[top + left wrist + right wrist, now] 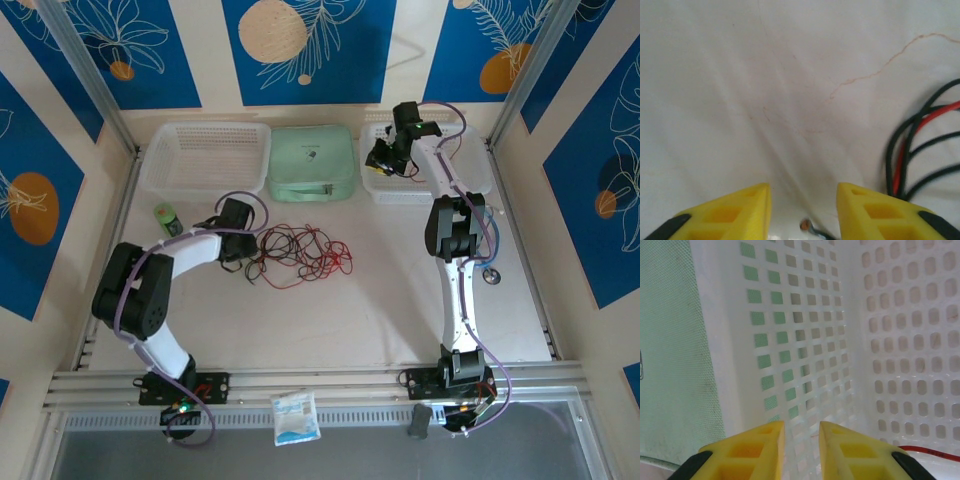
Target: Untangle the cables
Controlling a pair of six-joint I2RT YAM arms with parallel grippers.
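Nearest to the arm bases, a small white-and-blue packet [296,416] lies on the front rail between the two arms. Beyond it, the white table [350,320] is bare up to the cable bundle.

Left arm: the left gripper [243,258] is lowered to the table at the left edge of the cables [305,255]. The cables form one loose tangle of thin red and black wires at mid-table, just right of this gripper. In the left wrist view the left gripper [802,187] has its yellow fingers [735,210] set wide apart. Nothing is clamped. A small cable end [807,226] lies on the table in the gap, close to the finger bases, and black and red strands [905,150] run just beside the right-hand finger.

A small green can [167,219] stands on the table left of the left wrist.

Far row, left to right: a white perforated basket [205,155], a mint-green zip case [312,162] and a second white basket [400,192].

Right arm: it is stretched forward, with the right gripper [378,162] inside the second basket at its left wall. In the right wrist view the right gripper [801,426] shows a narrow gap between the fingers, with no object in it. A red wire [927,452] lies on the basket floor to the right of the fingers, apart from them. The green case [675,365] is visible through and beside the basket wall [790,340].
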